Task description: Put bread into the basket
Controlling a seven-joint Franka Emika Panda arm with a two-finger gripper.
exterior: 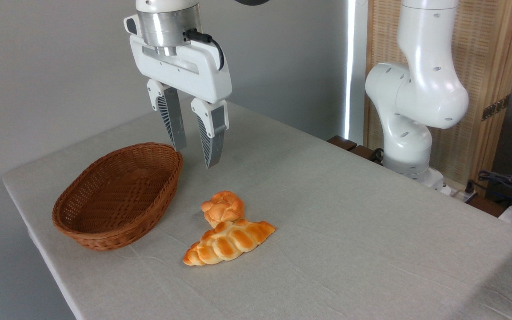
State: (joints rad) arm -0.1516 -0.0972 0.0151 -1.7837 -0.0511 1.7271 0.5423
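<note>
Two fingers of the gripper (196,155) hang parted and empty above the cloth. From them the bread (222,207) lies toward five o'clock, touching the braided loaf (229,242); the basket (105,238) sits at eight o'clock.

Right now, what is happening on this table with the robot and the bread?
A white robot arm holds its gripper in the air with the jaws open and empty, above the table near the right end of the oval brown wicker basket. The basket has nothing in it. The small round golden knotted bun lies on the grey tablecloth, to the right of the basket, touching the longer braided loaf. No bread has been picked up yet.
</note>
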